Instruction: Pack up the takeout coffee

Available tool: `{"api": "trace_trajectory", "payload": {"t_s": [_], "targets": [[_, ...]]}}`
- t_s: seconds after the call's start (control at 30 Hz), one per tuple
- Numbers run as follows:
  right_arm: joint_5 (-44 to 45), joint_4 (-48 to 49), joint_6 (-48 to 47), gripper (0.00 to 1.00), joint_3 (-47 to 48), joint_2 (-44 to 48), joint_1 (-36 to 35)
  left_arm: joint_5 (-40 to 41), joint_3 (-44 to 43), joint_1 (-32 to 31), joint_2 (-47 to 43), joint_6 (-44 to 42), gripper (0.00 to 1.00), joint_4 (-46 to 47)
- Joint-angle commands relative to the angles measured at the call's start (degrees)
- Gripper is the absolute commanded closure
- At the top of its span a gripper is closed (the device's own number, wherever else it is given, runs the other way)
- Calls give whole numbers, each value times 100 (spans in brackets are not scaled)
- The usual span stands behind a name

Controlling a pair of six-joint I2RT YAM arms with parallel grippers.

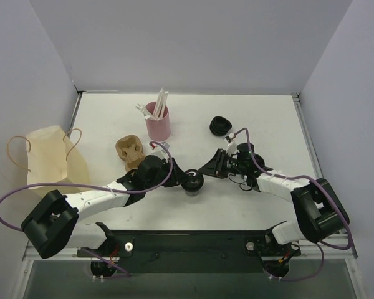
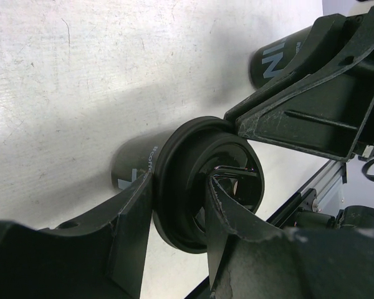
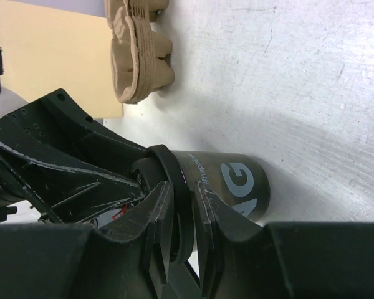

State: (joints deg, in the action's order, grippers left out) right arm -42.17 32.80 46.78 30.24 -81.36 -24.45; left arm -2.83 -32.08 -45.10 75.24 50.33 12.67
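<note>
A black takeout coffee cup (image 1: 193, 182) with a black lid stands on the table between my two arms. In the left wrist view my left gripper (image 2: 177, 208) is shut on the cup's top, one finger against the rim outside and the other across the lid (image 2: 193, 156). In the right wrist view my right gripper (image 3: 184, 212) is shut on the lid's rim (image 3: 168, 161), just above the printed cup wall (image 3: 237, 180). In the top view the left gripper (image 1: 184, 177) and the right gripper (image 1: 203, 169) meet at the cup.
A cardboard cup carrier (image 1: 131, 151) lies left of the cup, with a tan paper bag (image 1: 50, 159) at the far left. A pink holder (image 1: 157, 123) with straws stands behind. A second black lidded cup (image 1: 220, 126) sits behind the right arm.
</note>
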Motion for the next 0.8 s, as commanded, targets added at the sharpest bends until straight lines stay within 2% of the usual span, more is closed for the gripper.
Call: {"api": "trace_trajectory", "payload": {"t_s": [0.0,0.23,0.77], "targets": [[-142,490,-99,81,-816,-222,-61,388,579,-104,430,-287,60,-1707],[-37,755,-222,83,-1186,-407,1,441,746,-139,430,-181,60,-1601],[982,34,-767,87,-1468,-495,-306,582,878,-218,430,-23,60,-1618]]}}
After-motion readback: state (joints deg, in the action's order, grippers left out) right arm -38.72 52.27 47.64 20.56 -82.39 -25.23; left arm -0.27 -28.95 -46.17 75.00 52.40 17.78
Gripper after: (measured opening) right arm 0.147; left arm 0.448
